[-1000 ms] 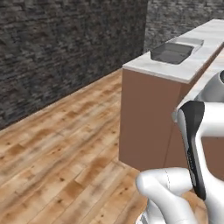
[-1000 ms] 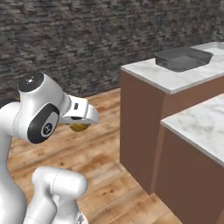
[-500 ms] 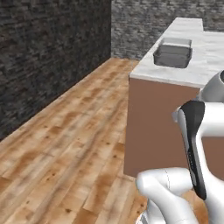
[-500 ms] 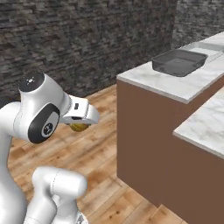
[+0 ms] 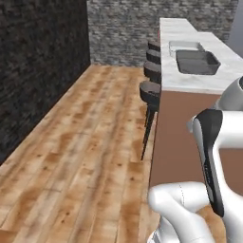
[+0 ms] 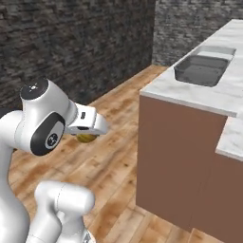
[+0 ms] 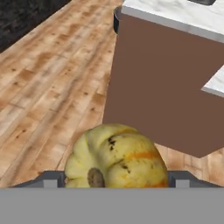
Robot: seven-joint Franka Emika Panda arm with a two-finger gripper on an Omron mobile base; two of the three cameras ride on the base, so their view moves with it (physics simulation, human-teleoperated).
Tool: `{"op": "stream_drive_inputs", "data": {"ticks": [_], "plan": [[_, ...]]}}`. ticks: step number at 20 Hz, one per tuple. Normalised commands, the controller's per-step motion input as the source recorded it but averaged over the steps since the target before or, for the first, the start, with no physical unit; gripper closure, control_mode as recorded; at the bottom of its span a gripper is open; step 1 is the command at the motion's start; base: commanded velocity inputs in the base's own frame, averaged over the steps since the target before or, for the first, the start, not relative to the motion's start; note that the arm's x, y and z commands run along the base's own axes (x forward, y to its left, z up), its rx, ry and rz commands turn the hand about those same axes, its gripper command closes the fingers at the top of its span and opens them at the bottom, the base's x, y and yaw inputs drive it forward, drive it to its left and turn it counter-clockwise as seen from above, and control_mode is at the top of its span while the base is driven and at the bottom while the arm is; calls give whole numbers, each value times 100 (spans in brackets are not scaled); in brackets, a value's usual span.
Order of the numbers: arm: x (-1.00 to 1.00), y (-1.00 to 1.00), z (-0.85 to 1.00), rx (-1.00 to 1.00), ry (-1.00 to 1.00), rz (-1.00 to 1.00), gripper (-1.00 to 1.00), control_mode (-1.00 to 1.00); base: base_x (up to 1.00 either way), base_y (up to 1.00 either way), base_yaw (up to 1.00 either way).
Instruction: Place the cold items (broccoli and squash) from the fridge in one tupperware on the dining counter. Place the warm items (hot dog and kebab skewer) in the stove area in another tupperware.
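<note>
**Squash in hand, base facing the dining counter**

- Gripper [image 6: 87,137] is closed on the squash [image 7: 117,156]. Jaws stand wide because the ball is wide. In the hand view it sits right at the bottom edge, between the two finger tips, stem scar facing the camera.
- Arm is folded in tight, hand tucked close to the body and held well above the floor. My read: a carry pose that keeps the load stable while the base drives, not a reach.
- In the right base view just a sliver of yellow shows under the white hand.
- Dining counter [image 5: 190,81] runs away from the robot, stools [image 5: 152,90] lined along its left side. Two trays sit side by side on top: the dark grey tupperware [image 5: 197,62] nearer, the clear tupperware [image 5: 185,47] just beyond it.
- Squash is cold, so it belongs in the clear tray. The dark one lies between robot and target, so I expect the reach has to pass over or beside it.

Hard to make out:
- Finger contact on the squash is cut off by the bottom of the hand view; pads not visible.
- Clear tray is pale on pale marble, rim barely reads; can't tell whether anything is inside either tray.
- In the right base view the clear tray [image 6: 216,49] is small and faint behind the dark one [image 6: 200,70].
- Far stools overlap each other, so the count is unclear.
</note>
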Motion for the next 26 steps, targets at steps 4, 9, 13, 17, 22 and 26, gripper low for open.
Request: {"op": "stream_drive_inputs", "data": {"ticks": [4, 9, 13, 17, 22, 26], "plan": [[0, 0, 0, 0, 0, 0, 100, 100, 65, 100, -39], [0, 0, 0, 0, 0, 0, 100, 100, 67, 100, -40], [0, 0, 0, 0, 0, 0, 100, 100, 70, 100, -40], [0, 0, 0, 0, 0, 0, 100, 100, 87, 100, -37], [0, 0, 0, 0, 0, 0, 100, 100, 97, 92, -36], [0, 0, 0, 0, 0, 0, 100, 100, 100, 67, -38]]}}
